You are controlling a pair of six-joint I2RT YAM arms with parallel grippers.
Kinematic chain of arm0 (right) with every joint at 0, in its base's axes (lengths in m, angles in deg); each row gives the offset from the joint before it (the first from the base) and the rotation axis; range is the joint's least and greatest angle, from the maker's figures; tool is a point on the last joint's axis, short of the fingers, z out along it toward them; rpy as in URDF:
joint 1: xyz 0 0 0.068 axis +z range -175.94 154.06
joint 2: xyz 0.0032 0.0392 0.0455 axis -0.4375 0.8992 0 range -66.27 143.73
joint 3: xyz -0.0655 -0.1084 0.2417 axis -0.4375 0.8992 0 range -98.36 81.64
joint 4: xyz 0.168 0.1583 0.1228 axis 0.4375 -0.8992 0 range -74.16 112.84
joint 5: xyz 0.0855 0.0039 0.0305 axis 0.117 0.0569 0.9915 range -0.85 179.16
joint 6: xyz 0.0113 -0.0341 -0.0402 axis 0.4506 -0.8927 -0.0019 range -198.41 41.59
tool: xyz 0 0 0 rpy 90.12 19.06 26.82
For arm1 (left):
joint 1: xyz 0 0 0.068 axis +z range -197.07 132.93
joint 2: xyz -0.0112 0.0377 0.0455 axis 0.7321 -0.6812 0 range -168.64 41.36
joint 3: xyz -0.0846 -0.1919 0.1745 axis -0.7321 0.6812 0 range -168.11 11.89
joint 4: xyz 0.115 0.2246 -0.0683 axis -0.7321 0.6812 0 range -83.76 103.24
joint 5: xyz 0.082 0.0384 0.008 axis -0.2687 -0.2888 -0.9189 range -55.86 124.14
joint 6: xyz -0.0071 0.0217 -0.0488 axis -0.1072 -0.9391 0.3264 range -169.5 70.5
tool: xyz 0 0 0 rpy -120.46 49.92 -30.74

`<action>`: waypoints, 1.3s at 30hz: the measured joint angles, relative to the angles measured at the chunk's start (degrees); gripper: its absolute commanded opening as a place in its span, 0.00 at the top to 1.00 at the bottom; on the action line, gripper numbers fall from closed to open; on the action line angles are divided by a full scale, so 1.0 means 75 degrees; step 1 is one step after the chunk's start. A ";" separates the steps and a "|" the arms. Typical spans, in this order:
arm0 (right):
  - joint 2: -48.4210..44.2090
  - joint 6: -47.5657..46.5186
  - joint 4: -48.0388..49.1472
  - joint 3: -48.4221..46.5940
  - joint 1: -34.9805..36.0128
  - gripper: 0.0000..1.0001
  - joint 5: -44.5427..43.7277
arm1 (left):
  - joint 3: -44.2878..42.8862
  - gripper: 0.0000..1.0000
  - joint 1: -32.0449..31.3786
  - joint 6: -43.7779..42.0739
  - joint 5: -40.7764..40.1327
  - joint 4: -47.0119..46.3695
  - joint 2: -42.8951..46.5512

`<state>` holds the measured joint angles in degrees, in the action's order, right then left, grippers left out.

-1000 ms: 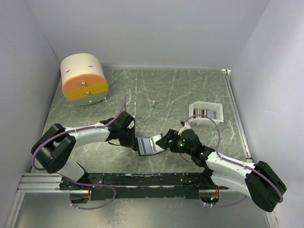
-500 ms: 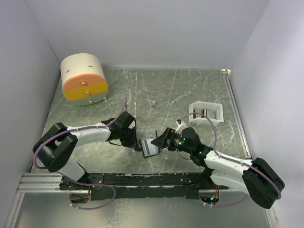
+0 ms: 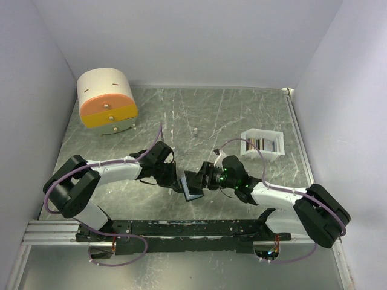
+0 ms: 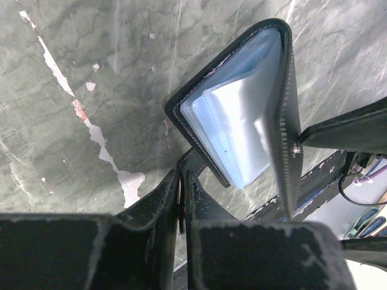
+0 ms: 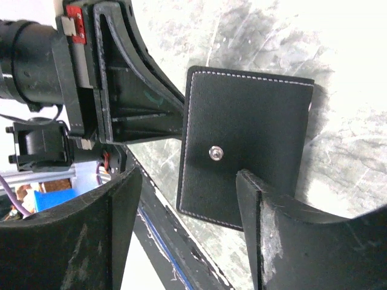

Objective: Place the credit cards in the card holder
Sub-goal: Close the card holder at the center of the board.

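The card holder (image 3: 193, 186) sits near the middle of the green marbled table (image 3: 242, 109), close to the front edge, held between the two arms. It is partly open and lies on the table with one cover raised.

The left gripper (image 4: 183, 175) has its fingers pressed together, pinching the black strap that sticks out from the holder's edge. The left wrist view shows bluish, clear inner sleeves fanned out between the two covers, and the small metal snap (image 4: 294, 148) on the outer cover.

The right gripper (image 5: 187, 175) faces the outside of that cover with its jaws spread wide. One finger (image 5: 266, 223) overlaps the cover's lower edge just below the snap. In the left wrist view, a dark finger appears to meet the cover beside the snap.

The credit cards (image 3: 260, 144) stand on edge in the white tray (image 3: 279, 145), at the right side of the table and well apart from the holder. A round cream-and-orange drawer box (image 3: 107, 99) stands in the far left corner.
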<state>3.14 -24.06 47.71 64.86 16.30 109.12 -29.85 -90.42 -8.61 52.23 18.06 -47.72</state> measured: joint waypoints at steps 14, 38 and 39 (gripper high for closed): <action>0.1087 -0.1241 -0.1276 -0.1043 0.0023 0.77 -0.0175 | -0.0006 0.83 0.0000 0.0009 0.0032 0.0000 -0.0003; 0.1915 -0.1384 -0.1478 -0.1687 0.0828 0.80 -0.1338 | -0.0245 0.66 0.0003 0.0090 0.0627 -0.0128 -0.0076; 0.1929 -0.1370 -0.1419 -0.1673 0.0839 0.80 -0.1367 | -0.0245 0.66 0.0003 0.0096 0.0647 -0.0137 -0.0085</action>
<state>17.61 -34.34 37.06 52.31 22.59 98.87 -31.68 -90.40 -7.89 57.08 17.03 -48.35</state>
